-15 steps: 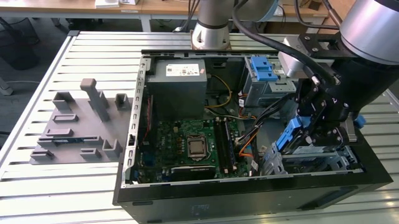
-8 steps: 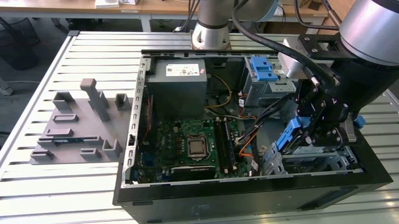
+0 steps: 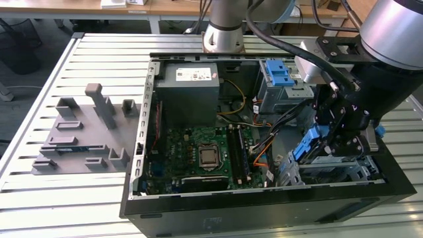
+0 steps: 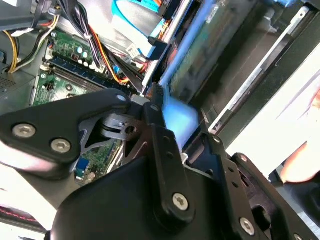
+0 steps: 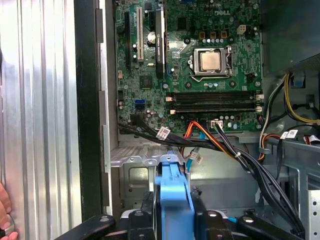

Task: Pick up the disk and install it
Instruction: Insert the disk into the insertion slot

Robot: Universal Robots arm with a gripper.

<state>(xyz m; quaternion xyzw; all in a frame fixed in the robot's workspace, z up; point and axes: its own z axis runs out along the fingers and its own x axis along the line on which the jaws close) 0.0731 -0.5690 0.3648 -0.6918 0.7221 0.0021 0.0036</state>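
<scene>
The disk (image 3: 310,144) hangs on edge, blue side rail outward, over the metal drive cage (image 3: 334,172) in the open computer case's near corner, on the exterior view's right. My gripper (image 3: 338,148) is shut on it from above. In the first wrist view the disk's blue rail (image 5: 173,192) sits clamped between the black fingers (image 5: 148,209), just above the cage's bent metal lip (image 5: 145,160). In the second wrist view the disk (image 4: 181,116) shows as a blurred blue and silver edge beside one finger (image 4: 156,107).
Inside the case lie the motherboard (image 3: 205,148), a grey power-supply box (image 3: 191,84), a blue latch on a grey cage (image 3: 281,74) and loose cables (image 5: 235,150). A grey fixture block (image 3: 86,134) stands on the slatted table. A hand (image 5: 3,212) rests outside the case.
</scene>
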